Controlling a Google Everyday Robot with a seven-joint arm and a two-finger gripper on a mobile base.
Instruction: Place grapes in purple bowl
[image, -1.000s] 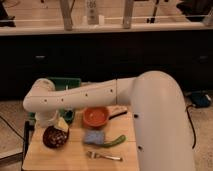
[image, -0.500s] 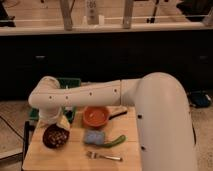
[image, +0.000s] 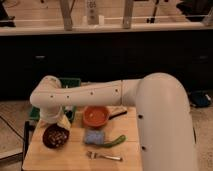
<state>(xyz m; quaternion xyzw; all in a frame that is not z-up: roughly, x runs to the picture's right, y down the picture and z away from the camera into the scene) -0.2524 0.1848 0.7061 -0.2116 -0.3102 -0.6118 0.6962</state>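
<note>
The purple bowl (image: 50, 141) stands on the left part of the wooden table (image: 75, 159). Small pale berries, the grapes (image: 59, 135), lie inside it. My gripper (image: 61, 122) hangs at the end of the white arm, just above the bowl's far right rim and close to the grapes. The arm's thick white body fills the right side of the view and hides the table's right part.
An orange bowl (image: 95, 116) stands behind the middle of the table. A blue sponge (image: 93, 137), a long curved green vegetable (image: 115, 140) and a fork (image: 104, 156) lie in front of it. A green bin (image: 71, 83) sits behind the arm at left.
The arm's bend has barely shifted, and the gripper has stayed at about the same height over the purple bowl. The grapes stay in the bowl.
</note>
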